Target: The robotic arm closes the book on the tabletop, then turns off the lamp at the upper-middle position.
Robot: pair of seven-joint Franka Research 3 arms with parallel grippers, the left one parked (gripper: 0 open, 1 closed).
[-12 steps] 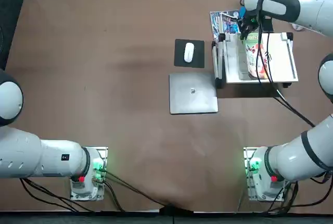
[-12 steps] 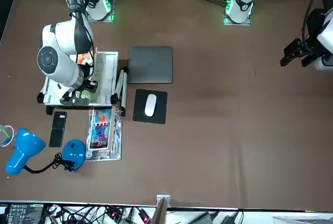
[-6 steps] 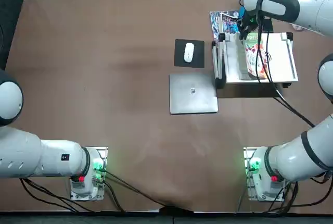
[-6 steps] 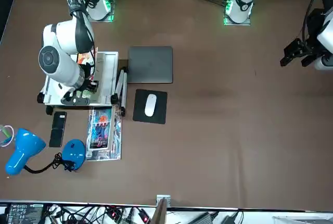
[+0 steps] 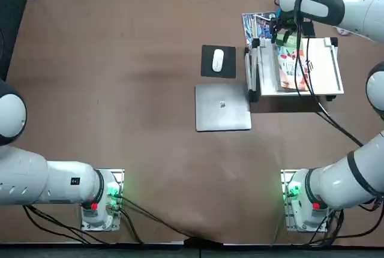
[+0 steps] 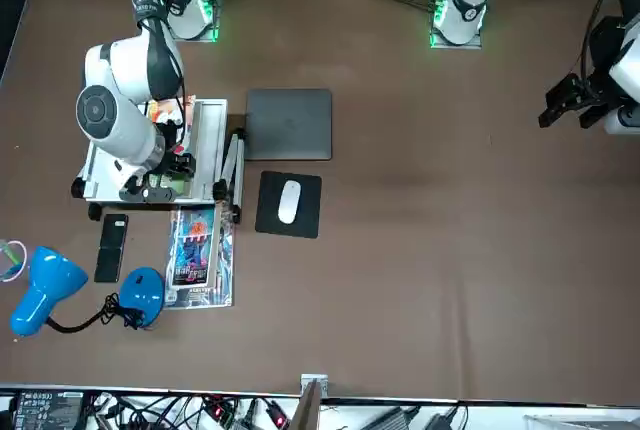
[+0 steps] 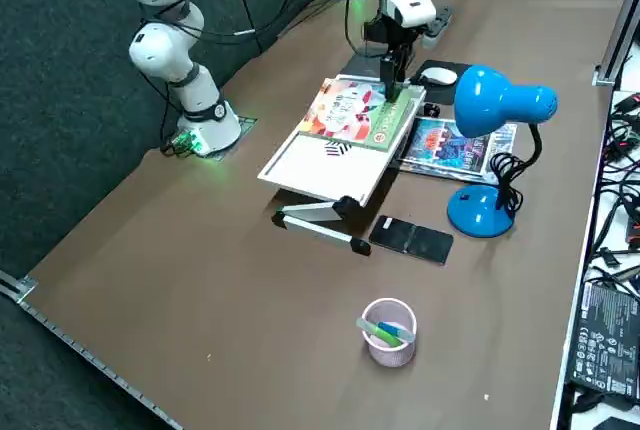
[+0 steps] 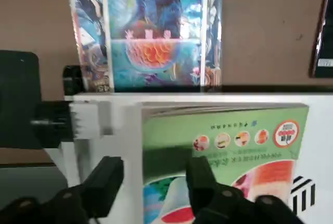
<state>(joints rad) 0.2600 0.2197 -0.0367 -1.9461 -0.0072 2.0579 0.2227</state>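
Book (image 8: 234,135) shut under R gripper

Cover up on white stand (image 7: 320,168), R gripper (image 8: 155,182) just over one edge, fingers apart; contact unclear. Stand on brown tabletop (image 7: 250,330), w/ blue lamp (image 7: 480,212) nearby; dark floor (image 7: 60,100) beyond

Book (image 8: 223,146) green, red-orange picture; lamp (image 7: 480,210) bright blue; tabletop (image 5: 150,150) brown.
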